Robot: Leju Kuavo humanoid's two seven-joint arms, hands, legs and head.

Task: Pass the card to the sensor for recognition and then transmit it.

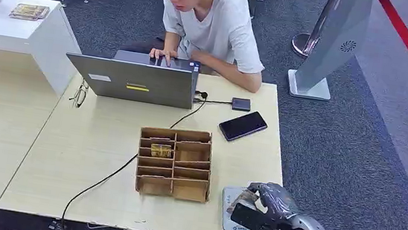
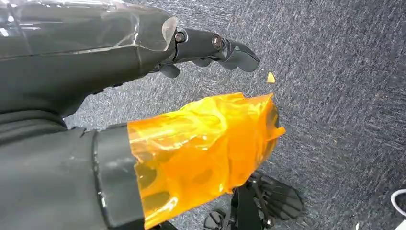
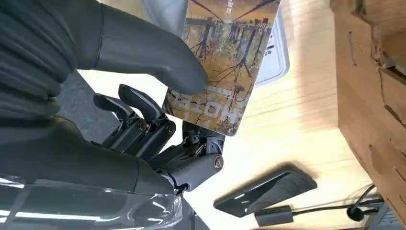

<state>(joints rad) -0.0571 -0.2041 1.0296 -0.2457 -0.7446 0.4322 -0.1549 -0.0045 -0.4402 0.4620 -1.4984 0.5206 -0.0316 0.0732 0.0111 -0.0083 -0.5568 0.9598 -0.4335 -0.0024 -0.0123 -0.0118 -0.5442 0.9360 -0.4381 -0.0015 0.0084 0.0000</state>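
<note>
Right hand (image 1: 270, 201) at the near right corner of the tabletop (image 1: 92, 153), holding the card (image 3: 224, 62) pinched between the thick thumb (image 3: 158, 57) on top and darker fingers (image 3: 143, 112) beneath. Card printed with an autumn-coloured scene and pale lettering, held flat directly above the pale grey sensor (image 1: 230, 215), itself lying on the tabletop near the front edge, just right of the wooden organizer (image 1: 174, 162); cannot tell whether card and sensor touch. Organizer a brown box split into compartments, one on its left side holding a small yellowish item (image 1: 161, 151). Farther back and to the right, a dark phone (image 1: 242, 126) lying flat, with a small dark adapter (image 1: 241, 104) just beyond it and a black cable (image 1: 113, 175) running from near the adapter past the organizer's left side to the near edge. At the far side, an open grey laptop (image 1: 133, 80), with a person (image 1: 216, 19) in a light shirt seated behind it, one hand on the keyboard. Glasses (image 1: 80, 95) resting left of the laptop. Left hand (image 2: 210, 48) hanging over grey carpet (image 2: 335, 72), holding nothing, dark fingers bent and grouped together, thumb wrapped in orange film (image 2: 206, 143); cannot tell how far the hand is closed.
</note>
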